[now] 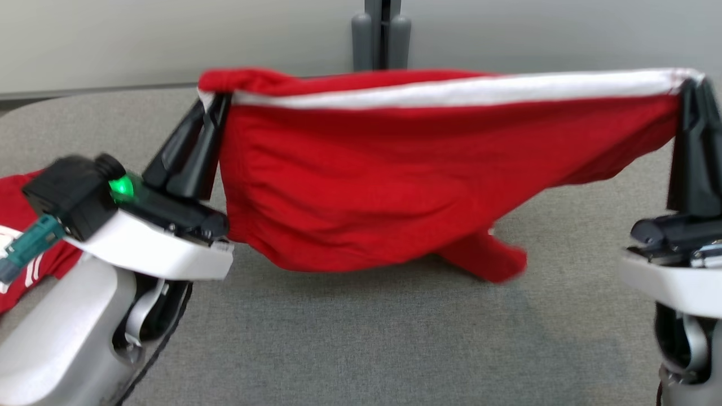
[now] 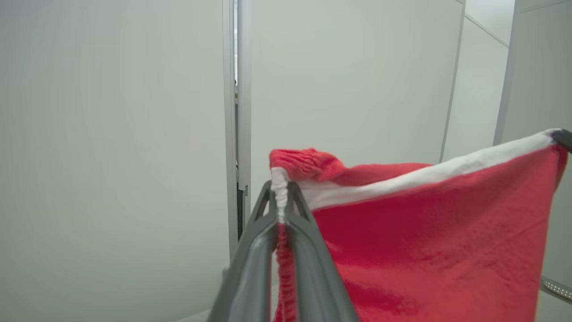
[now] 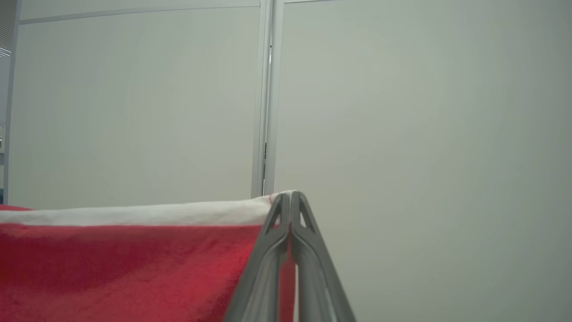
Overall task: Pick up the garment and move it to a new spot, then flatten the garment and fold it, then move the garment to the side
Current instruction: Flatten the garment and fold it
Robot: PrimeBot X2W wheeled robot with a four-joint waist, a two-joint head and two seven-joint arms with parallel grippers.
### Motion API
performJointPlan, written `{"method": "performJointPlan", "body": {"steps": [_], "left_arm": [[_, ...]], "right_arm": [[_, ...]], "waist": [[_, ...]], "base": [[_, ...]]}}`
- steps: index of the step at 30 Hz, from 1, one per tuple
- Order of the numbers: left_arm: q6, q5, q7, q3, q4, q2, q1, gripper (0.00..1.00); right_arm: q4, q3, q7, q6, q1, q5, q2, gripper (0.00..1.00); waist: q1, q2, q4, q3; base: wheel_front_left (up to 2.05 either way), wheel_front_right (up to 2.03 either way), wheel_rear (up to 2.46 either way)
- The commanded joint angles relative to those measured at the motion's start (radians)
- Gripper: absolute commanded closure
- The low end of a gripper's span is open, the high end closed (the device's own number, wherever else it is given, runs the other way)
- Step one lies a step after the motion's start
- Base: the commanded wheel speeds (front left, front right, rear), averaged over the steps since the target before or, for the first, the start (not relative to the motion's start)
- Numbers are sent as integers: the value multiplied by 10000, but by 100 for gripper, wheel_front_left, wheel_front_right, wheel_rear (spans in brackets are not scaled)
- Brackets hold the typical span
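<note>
Over grey table (image 1: pixel 361 338), left fingers (image 1: pixel 194 152) and right fingers (image 1: pixel 696 152) clamp garment (image 1: pixel 361 186); red cloth (image 1: pixel 14 208) beside.

Office-like room; pale partition panels (image 3: pixel 134 112); grey cloth-covered table (image 1: pixel 361 338)

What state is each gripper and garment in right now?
Red garment with white stripe: lifted, stretched between both grippers, lowest fold near the grey fabric table.
Left gripper: shut on its bunched end.
Right gripper: shut on its white-striped corner.
Second red printed garment: lying on table, far left.
</note>
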Motion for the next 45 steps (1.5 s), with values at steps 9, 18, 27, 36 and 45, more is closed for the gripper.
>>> {"method": "performJointPlan", "body": {"steps": [9, 18, 27, 36, 45], "left_arm": [[457, 357, 473, 311, -931, -37, -1428, 100], [35, -140, 700, 518, -390, -411, -2733, 100], [-1144, -294, 325, 657, 2543, -1420, -5693, 100], [-1925, -132, -228, 1039, 6392, -2488, -7845, 100], [-2221, -319, -277, 1065, 9828, -3462, -7123, 100]], "right_arm": [[-206, -139, 571, -4, -1346, 81, -396, 100], [671, -40, 791, -4, -2922, 298, -361, 100], [3043, 253, 471, -4, -6718, 212, -385, 100], [6916, 916, -241, -4, -9872, 166, -77, 100], [10781, 2183, -1217, -4, -9722, 1516, -17, 100]], "waist": [[0, -1, -126, -487], [0, -1, -187, 423], [0, -1, -187, 1964], [0, -1, -488, 2570], [0, -1, -603, 2922]], "base": [[0, 0, 0], [0, 0, 0], [0, 0, 0], [0, 0, 0], [0, 0, 0]]}}
